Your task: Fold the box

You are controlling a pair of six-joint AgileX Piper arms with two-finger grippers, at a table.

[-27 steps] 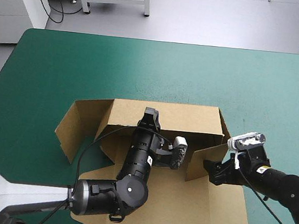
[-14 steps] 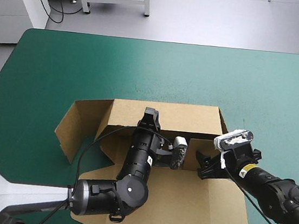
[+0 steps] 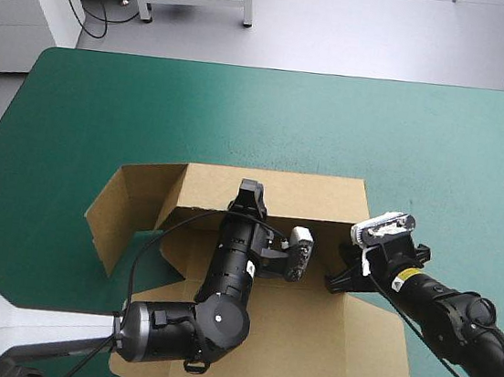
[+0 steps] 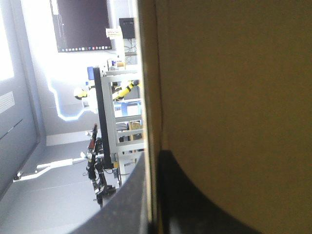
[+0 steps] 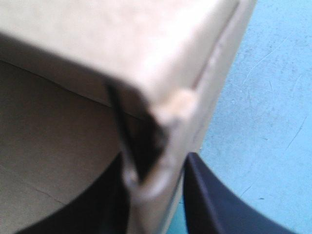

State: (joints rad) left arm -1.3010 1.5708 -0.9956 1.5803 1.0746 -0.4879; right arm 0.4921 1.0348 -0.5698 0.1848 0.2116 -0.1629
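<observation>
Teal-green table cover (image 3: 334, 116) is filling most of the high view. The box (image 3: 316, 343) is sitting on its near half, a little left of centre. Its long axis is running left to right, parallel with the table's far edge. The far wall (image 3: 315, 196) is standing along that line, inner face toward the robot, and the wide flat panel is stretching toward the near edge. At the left end, the end flaps (image 3: 126, 205) are angling up and outward. Across the box floor the left gripper (image 3: 250, 191) is reaching to the far wall. In its wrist view the fingers (image 4: 195, 204) are pinching almost closed, with a board edge running between them. At the right end the right gripper (image 3: 341, 271) is closing on a raised board edge between both fingers, seen close in its wrist view, the cover just beside. Much of the box floor is hiding under the left arm. The right end wall is sitting mostly under the right wrist, its tilt hard to judge.
</observation>
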